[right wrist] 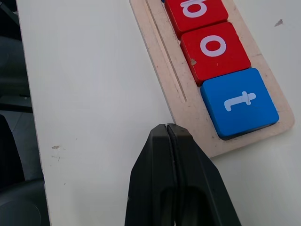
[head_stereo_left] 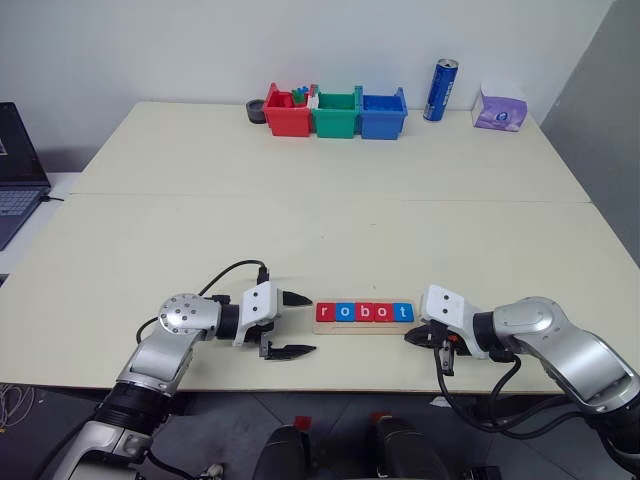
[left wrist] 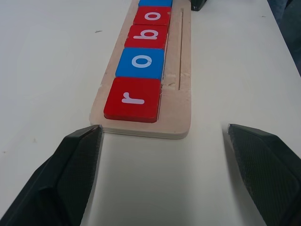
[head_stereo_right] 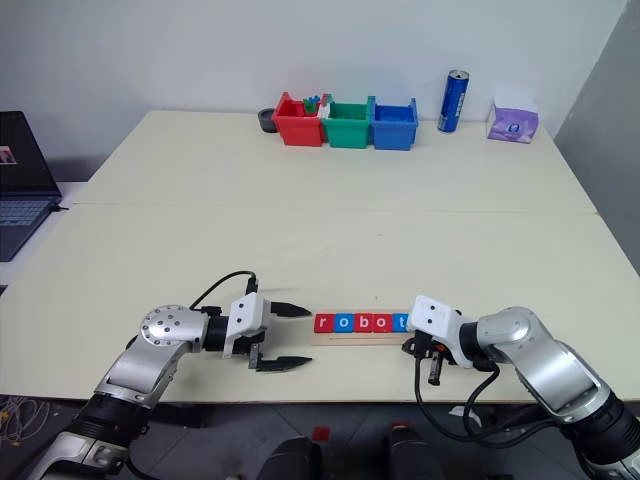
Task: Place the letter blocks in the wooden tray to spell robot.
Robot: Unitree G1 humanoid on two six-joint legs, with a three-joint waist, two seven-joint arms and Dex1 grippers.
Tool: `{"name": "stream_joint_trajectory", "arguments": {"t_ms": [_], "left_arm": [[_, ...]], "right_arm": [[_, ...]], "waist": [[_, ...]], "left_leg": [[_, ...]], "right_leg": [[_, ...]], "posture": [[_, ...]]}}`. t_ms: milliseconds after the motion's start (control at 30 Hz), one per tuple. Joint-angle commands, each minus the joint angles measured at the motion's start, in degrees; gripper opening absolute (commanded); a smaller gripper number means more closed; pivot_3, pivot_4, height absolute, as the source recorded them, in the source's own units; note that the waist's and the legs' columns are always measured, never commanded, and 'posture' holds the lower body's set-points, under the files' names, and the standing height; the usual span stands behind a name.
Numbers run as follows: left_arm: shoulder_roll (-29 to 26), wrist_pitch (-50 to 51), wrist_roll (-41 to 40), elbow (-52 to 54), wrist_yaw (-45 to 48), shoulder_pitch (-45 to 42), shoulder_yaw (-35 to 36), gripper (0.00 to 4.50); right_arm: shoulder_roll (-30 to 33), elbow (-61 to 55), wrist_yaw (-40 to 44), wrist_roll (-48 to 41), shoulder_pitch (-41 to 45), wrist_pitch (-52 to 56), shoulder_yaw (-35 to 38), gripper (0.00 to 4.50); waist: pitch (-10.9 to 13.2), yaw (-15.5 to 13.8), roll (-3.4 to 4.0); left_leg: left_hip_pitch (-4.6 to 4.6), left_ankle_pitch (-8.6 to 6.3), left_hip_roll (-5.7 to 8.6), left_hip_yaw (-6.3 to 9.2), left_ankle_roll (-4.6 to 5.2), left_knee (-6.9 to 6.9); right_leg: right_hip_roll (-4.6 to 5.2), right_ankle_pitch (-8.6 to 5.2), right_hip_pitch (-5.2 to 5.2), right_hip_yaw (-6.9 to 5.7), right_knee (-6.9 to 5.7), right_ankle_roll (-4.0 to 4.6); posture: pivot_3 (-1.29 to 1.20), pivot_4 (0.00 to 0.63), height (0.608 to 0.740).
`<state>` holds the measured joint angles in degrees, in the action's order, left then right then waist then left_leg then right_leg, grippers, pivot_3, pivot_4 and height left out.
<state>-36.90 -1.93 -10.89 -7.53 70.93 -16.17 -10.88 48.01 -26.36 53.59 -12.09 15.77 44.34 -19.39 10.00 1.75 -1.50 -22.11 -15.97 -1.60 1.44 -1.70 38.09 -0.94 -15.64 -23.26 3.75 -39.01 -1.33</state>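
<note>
Between the two grippers: the wooden tray (head_stereo_left: 364,326), a pale strip with a thin groove along one edge, lies flat on the table (head_stereo_left: 300,220).
Letter blocks (head_stereo_left: 364,312): five flat square tiles in a row on the tray, red r, blue o, red b, red o, blue t.
Left gripper (head_stereo_left: 290,325): fingers spread wide, empty, just off the r end.
Right gripper (right wrist: 170,129): fingers pressed together, holding nothing, tips at the tray's edge beside the t tile.

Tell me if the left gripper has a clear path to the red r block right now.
Probably yes. The left gripper is open, facing the tray's end; the r block lies just beyond its fingers with only bare table between.
</note>
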Motion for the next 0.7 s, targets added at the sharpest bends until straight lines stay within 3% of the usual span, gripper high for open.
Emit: {"name": "stream_joint_trajectory", "arguments": {"t_ms": [33,133,233,567,700], "left_arm": [[-0.55,-0.72,-0.92,0.79,0.23,-0.45,1.34,4.5],[-0.52,-0.39,-1.26,0.62,-0.19,-0.45,1.86,4.5],[-0.64,2.73,-3.45,1.83,-0.59,-0.07,3.28,4.5],[-2.12,10.92,-6.86,10.29,-4.74,3.08,7.97,4.5],[-2.92,15.28,-9.56,15.01,-6.23,4.38,10.13,4.5]], "right_arm": [[1.18,-3.97,1.72,-2.4,0.07,0.22,2.46,0.04],[2.68,-6.52,4.56,-6.36,-0.15,-0.05,5.76,0.04],[4.15,-7.17,5.97,-9.36,0.36,0.15,9.92,0.93],[6.62,-5.4,7.87,-13.99,0.12,-2.33,18.08,4.48],[7.13,-4.52,8.85,-15.75,0.1,-2.77,20.27,4.48]], "waist": [[0.0,0.0,0.0],[0.0,-0.02,0.0],[0.0,-0.02,0.0],[0.01,-0.02,-0.01],[0.01,-0.02,-0.01]], "left_leg": [[0.0,0.0,0.0,0.0,0.0,0.0],[-0.01,0.0,0.0,0.02,0.0,0.0],[-0.01,0.0,0.0,0.04,0.0,0.0],[0.0,0.0,-0.02,0.02,0.0,-0.01],[0.0,0.0,-0.02,0.03,0.0,-0.01]], "right_leg": [[0.0,0.0,0.0,0.0,0.0,0.0],[0.0,0.0,0.0,-0.01,0.0,0.01],[0.0,0.01,0.0,0.0,0.0,0.01],[0.01,0.0,0.01,-0.01,0.01,-0.01],[0.01,0.0,0.01,0.01,0.01,-0.01]], "posture": [[0.0,0.15,0.74],[0.0,0.15,0.74],[0.0,0.15,0.74],[0.0,0.15,0.74],[0.0,0.15,0.74]]}}
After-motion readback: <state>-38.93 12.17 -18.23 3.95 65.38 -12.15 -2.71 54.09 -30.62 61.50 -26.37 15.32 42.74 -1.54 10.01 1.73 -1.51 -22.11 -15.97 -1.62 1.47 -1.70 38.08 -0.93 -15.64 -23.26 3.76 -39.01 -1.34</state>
